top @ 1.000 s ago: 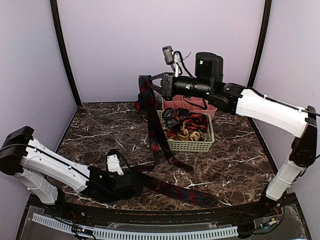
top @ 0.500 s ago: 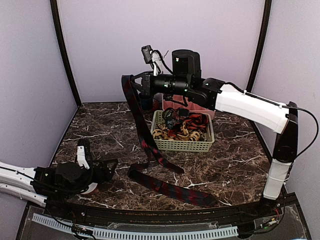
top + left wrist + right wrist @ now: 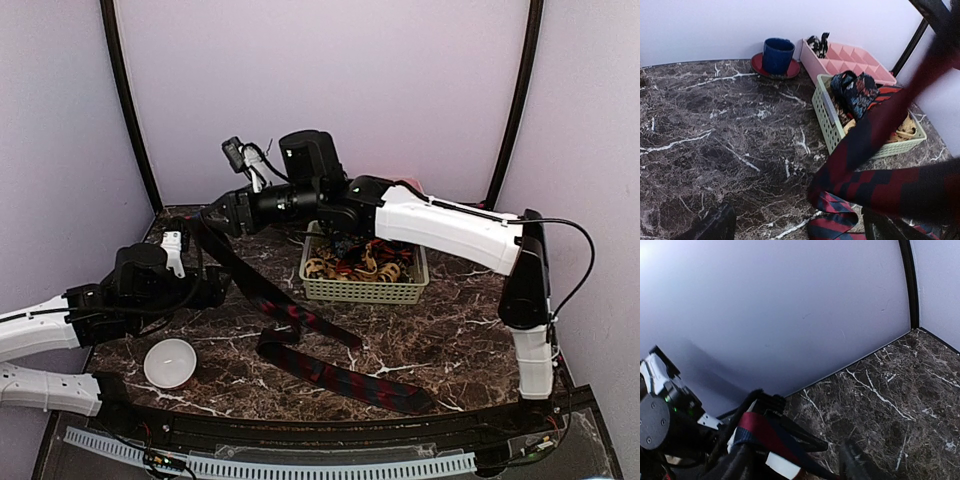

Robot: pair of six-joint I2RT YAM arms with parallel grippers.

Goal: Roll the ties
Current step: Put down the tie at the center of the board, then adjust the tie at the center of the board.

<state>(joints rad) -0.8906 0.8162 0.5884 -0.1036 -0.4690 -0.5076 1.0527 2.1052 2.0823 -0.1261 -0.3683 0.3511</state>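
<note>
A dark tie with red diagonal stripes (image 3: 262, 292) slants from my right gripper (image 3: 212, 222) down to the marble, folds, and runs on to the near right (image 3: 345, 380). In the right wrist view the tie (image 3: 762, 432) is draped over one finger, and the right gripper (image 3: 836, 446) has its jaws apart. My left gripper (image 3: 215, 285) hovers open just left of the slanting tie. In its wrist view the tie (image 3: 875, 187) crosses in front of the left gripper (image 3: 800, 235). More ties (image 3: 365, 262), some coiled, fill the green basket (image 3: 365, 292).
A white round dish (image 3: 170, 362) lies near the left front edge. Behind the green basket (image 3: 822, 107) stand a pink divided tray (image 3: 840, 55) and a blue cup (image 3: 777, 55) on a red saucer. The right arm spans above the basket.
The right arm swung left and down, carrying the tie's upper end, and its jaws have parted. The left arm rose and moved back toward the tie, uncovering the white dish.
</note>
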